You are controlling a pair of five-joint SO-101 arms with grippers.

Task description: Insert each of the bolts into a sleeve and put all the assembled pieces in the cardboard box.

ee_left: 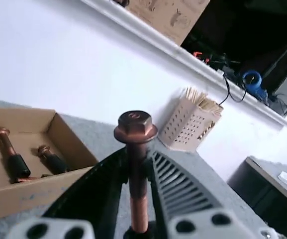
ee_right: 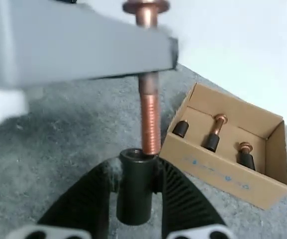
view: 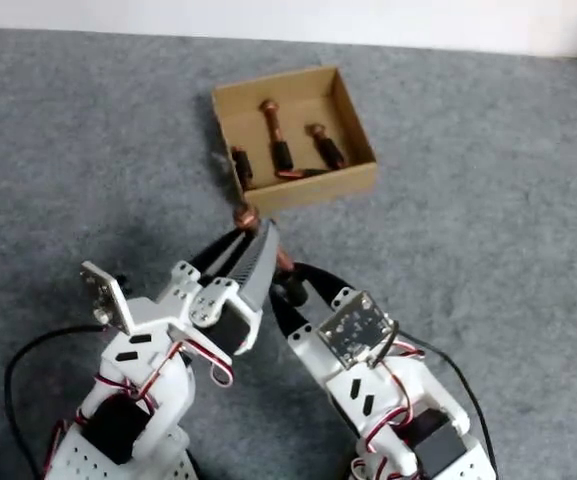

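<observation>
— Where's the bolt [ee_left: 135,128]?
— Clenched in my left gripper [ee_left: 136,167], head up, tip at the mouth of the sleeve [ee_right: 135,196]. My right gripper [ee_right: 135,181] is grasping that.
— And the cardboard box [view: 324,189]?
— Just beyond on the grey surface [view: 488,250], assembled pieces [view: 277,140] lying inside.

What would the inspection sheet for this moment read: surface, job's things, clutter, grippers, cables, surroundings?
surface: grey carpet.
job's things: cardboard box holds several sleeved bolts; one bolt stands with its tip at the mouth of a black sleeve.
clutter: nothing seen.
grippers: left gripper shut on the bolt; right gripper shut on the sleeve.
cables: red and white wires on the arms; black cable on the carpet.
surroundings: white wall; perforated holder of sticks.
</observation>
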